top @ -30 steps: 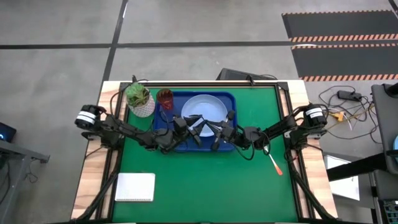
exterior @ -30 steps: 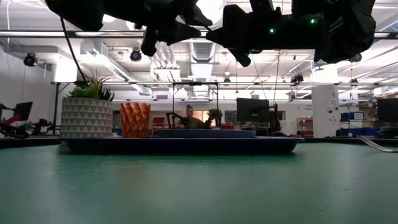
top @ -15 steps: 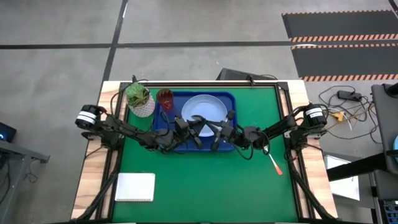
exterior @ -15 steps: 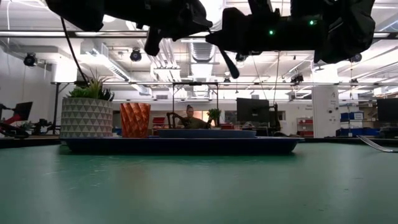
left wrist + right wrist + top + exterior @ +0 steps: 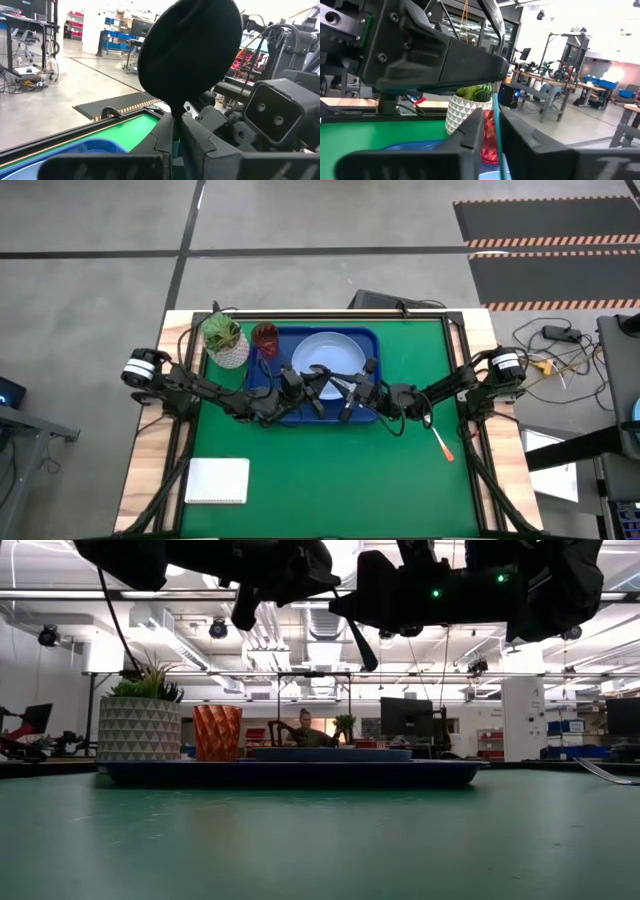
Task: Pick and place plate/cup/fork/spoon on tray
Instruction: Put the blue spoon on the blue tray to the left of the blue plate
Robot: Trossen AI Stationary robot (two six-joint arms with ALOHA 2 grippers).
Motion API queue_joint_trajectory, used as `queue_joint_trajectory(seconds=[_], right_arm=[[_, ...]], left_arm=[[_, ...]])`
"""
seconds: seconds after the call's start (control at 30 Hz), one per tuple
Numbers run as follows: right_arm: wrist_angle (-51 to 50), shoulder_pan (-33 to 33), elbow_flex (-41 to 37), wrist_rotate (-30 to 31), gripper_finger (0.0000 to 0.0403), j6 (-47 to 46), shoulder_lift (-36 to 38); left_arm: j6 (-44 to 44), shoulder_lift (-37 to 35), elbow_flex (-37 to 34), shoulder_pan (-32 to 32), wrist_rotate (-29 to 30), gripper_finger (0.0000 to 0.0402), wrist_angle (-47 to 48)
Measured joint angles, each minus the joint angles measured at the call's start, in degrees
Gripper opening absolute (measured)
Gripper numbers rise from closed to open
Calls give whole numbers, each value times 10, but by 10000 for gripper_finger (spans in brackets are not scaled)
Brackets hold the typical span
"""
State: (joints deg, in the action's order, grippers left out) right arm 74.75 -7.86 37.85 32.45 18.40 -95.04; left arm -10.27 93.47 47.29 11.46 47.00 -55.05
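Over the tray (image 5: pixel 372 334) both arms are meeting in mid-air, and I am judging this to be a hand-over of the spoon (image 5: pixel 190 50). The plate (image 5: pixel 338 352) is lying in the tray and the cup (image 5: pixel 266 337) is standing at its far left corner. The spoon is hanging above the plate between the two pincers. The left gripper (image 5: pixel 175 127) is pinching tight on the spoon's light-blue handle, with the dark bowl sticking up in front of its camera.

To do this well, the left arm should be keeping its squeeze firm while the right gripper (image 5: pixel 492 125) lets go fully and backs straight off, so the handle is not being twisted. Then the spoon should be going down flat onto bare tray floor beside the plate, not across its rim.

The handle is showing right at the right gripper, but I cannot tell whether that one is gripping or letting go. From above, the dark arms are covering the spoon and the tray's near half. The fork (image 5: pixel 441 443) is lying out on the table (image 5: pixel 330 470) near the right arm, too small for its tines to be made out.
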Motion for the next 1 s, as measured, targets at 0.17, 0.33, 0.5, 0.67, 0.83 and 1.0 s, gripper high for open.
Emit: queue_joint_trajectory(seconds=[0.17, 0.33, 0.5, 0.67, 0.83, 1.0], right_arm=[[-8, 0, 0, 31, 112, -4, 8], [-103, -2, 0, 56, 155, -26, 62], [-261, -1, 0, 56, 176, -84, 144], [-410, -1, 0, 56, 180, -114, 232], [-547, -1, 0, 56, 180, -139, 310], [-627, 0, -2, 57, 180, -148, 365]], left_arm=[[1, -4, -1, 0, 0, 1, 11], [-33, -40, -4, 0, 16, 1, 102], [-107, -98, -1, -3, 32, 0, 259], [-218, -163, 0, -14, 37, 0, 433], [-407, -221, 22, -35, 25, 0, 682], [-540, -220, 82, -65, -65, 0, 911]])
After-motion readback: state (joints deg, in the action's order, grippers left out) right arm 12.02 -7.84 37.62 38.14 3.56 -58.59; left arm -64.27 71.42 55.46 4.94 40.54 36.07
